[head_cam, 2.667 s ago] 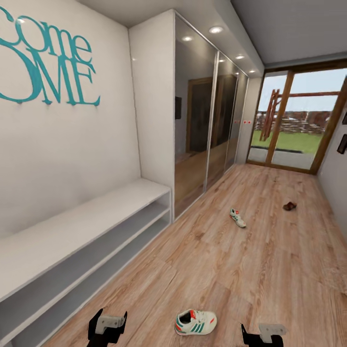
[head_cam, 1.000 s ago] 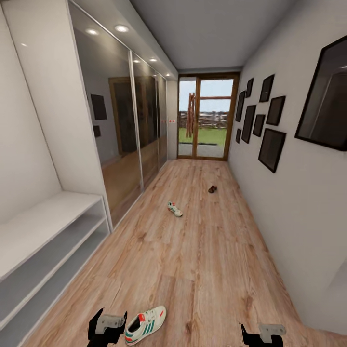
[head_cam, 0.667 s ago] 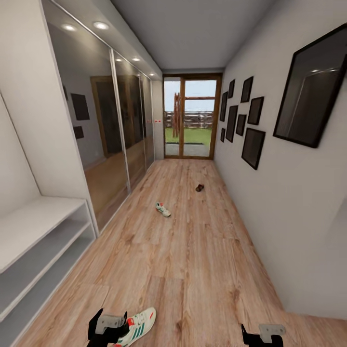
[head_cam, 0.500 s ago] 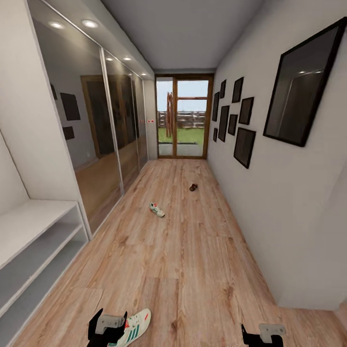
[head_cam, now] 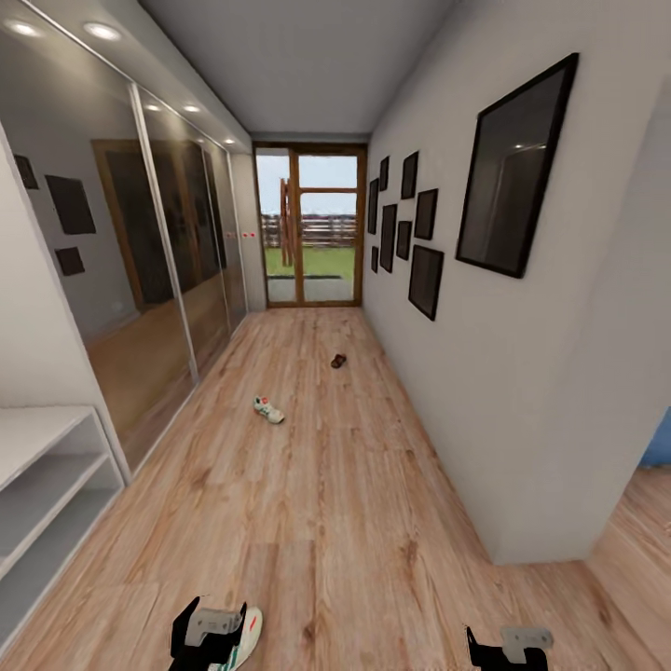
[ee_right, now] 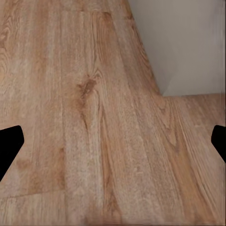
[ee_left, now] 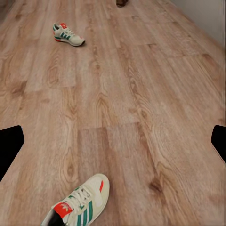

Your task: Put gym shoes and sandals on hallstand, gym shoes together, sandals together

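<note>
One cream gym shoe (head_cam: 244, 632) with green stripes lies on the corridor floor (head_cam: 335, 522) right beside my left gripper (head_cam: 207, 641), partly hidden by it. In the left wrist view the same gym shoe (ee_left: 81, 203) lies close below the open left gripper (ee_left: 113, 143). The other gym shoe (head_cam: 268, 409) (ee_left: 68, 35) rests farther down the corridor. A dark brown sandal (head_cam: 338, 361) (ee_left: 121, 3) lies beyond it. An end of the pale grey hallstand (head_cam: 42, 466) stands at the left. My right gripper (head_cam: 508, 648) (ee_right: 113, 143) is open over bare planks.
Mirrored wardrobe doors (head_cam: 158, 261) line the left wall. On the right, a white wall (head_cam: 522, 401) with black frames ends in a corner (ee_right: 162, 92) near my right arm. A glass door (head_cam: 308, 228) closes the far end.
The whole view has swung right: the hallstand has slid to the left edge and the near gym shoe now sits by the left gripper. Shoes and arms themselves have not moved.
</note>
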